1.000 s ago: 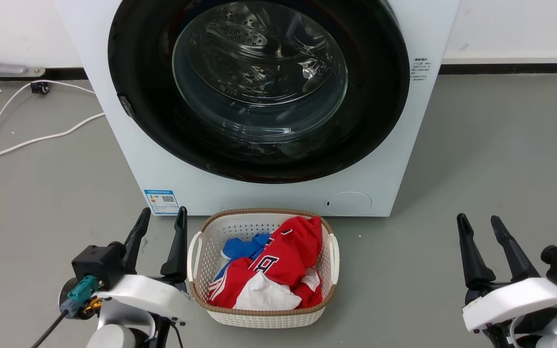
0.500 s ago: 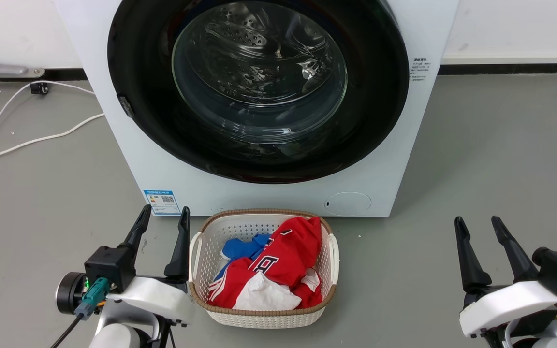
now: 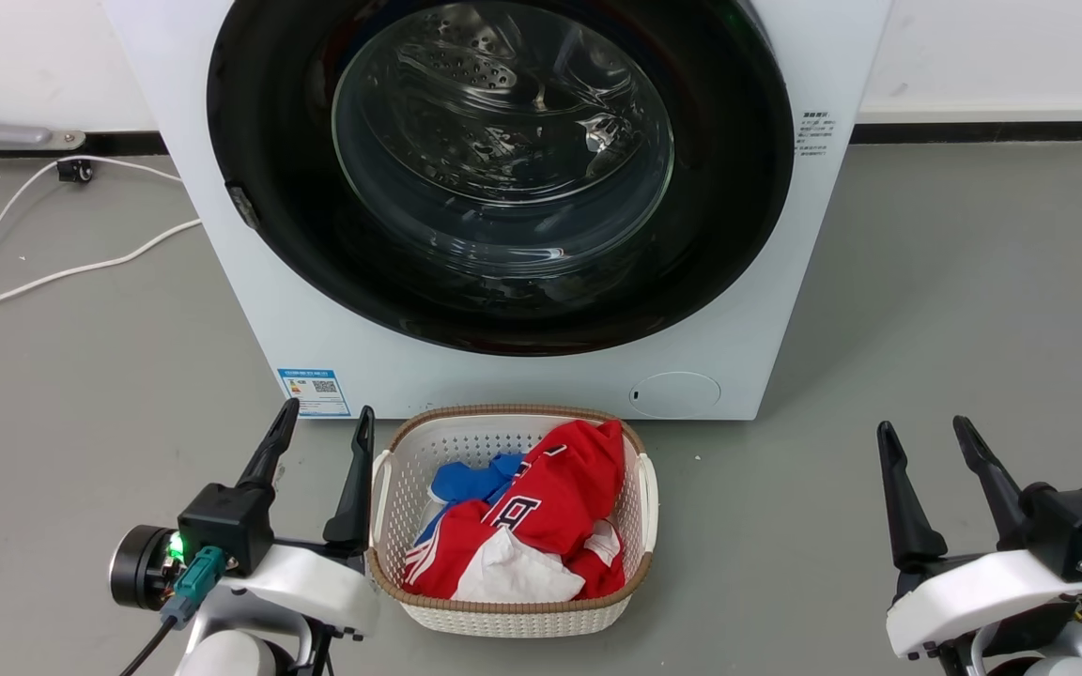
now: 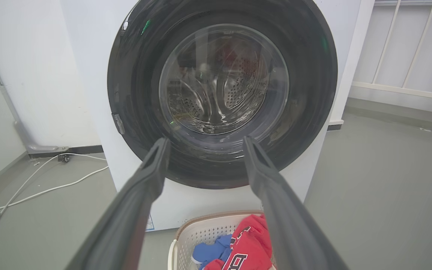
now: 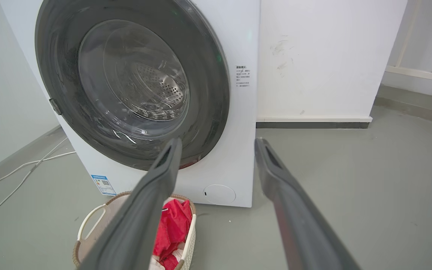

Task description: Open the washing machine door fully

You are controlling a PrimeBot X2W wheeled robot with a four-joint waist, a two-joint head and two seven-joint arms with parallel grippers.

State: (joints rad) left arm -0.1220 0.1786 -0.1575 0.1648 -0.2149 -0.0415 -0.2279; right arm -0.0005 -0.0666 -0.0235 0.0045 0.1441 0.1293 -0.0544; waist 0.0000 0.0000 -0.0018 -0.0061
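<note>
Up ahead of the left gripper (image 3: 327, 413), spread wide and empty, the washing machine door (image 3: 503, 178) sits shut, its grey rim tab (image 3: 242, 205) nearest that arm.

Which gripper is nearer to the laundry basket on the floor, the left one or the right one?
Left. The left gripper stands close beside the left rim of the basket; the right gripper is far off on the basket's other side.

The grey floor (image 3: 954, 282) is carrying the washing machine (image 3: 522, 385); a basket (image 3: 513, 618) is sitting just in front of it, and white cables (image 3: 81, 269) are trailing across the floor beside it.
</note>
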